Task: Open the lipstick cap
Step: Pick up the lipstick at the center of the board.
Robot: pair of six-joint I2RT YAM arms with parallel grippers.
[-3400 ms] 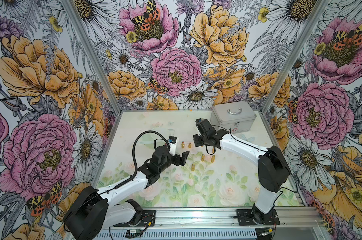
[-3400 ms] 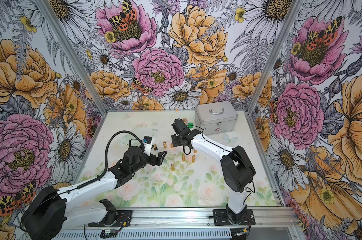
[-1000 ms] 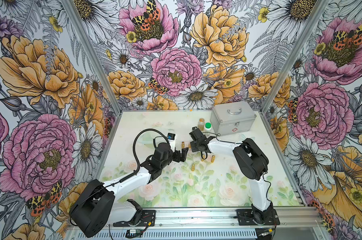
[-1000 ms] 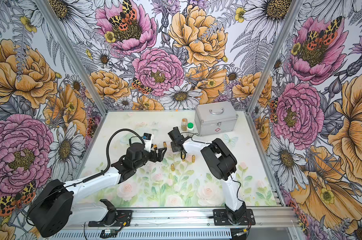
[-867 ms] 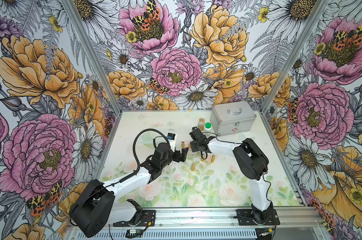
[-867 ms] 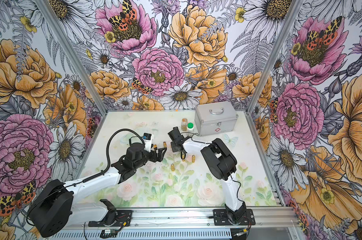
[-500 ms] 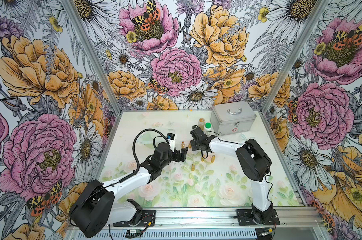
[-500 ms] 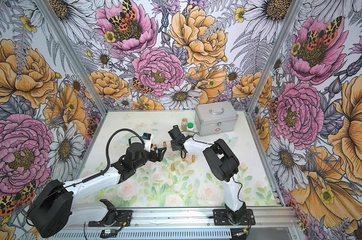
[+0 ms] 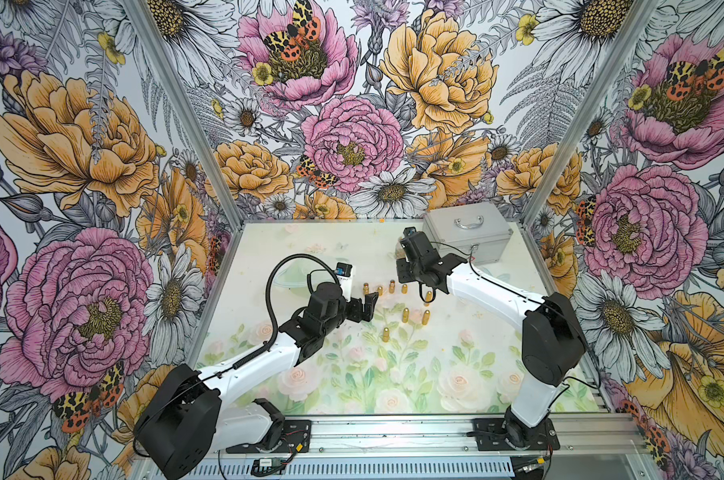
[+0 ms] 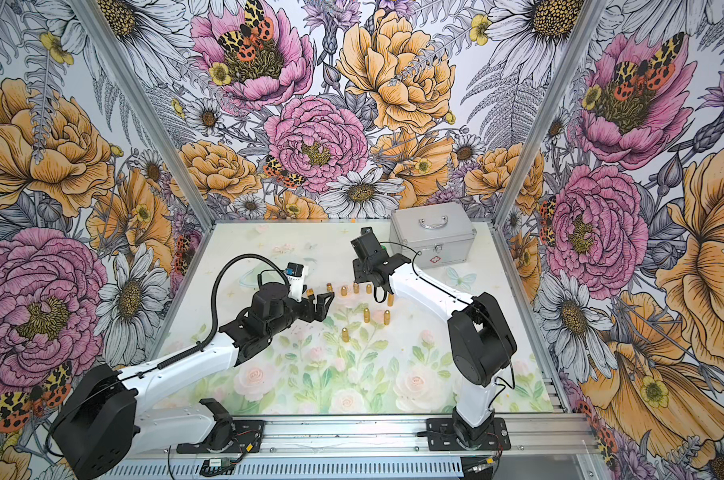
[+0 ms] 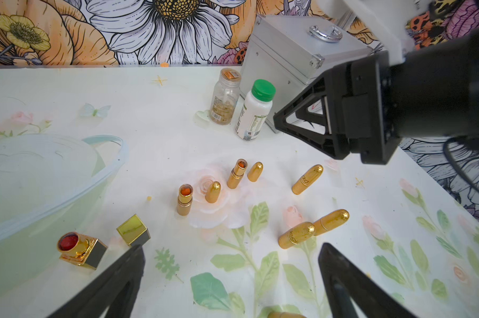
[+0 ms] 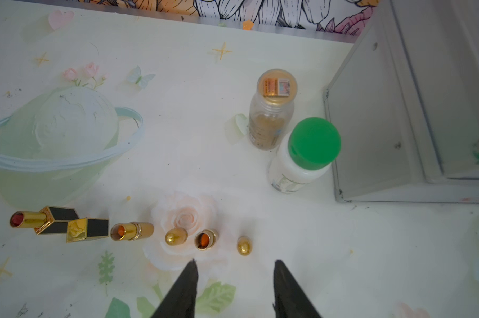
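Both left end effector and right end effector gape empty; top views barely show green-capped bottle.

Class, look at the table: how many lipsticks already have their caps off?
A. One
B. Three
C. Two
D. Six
B: the square black-and-gold lipstick shows its red stick, and two round gold lipsticks show orange sticks. The gold bullet-shaped lipsticks nearby are capped.
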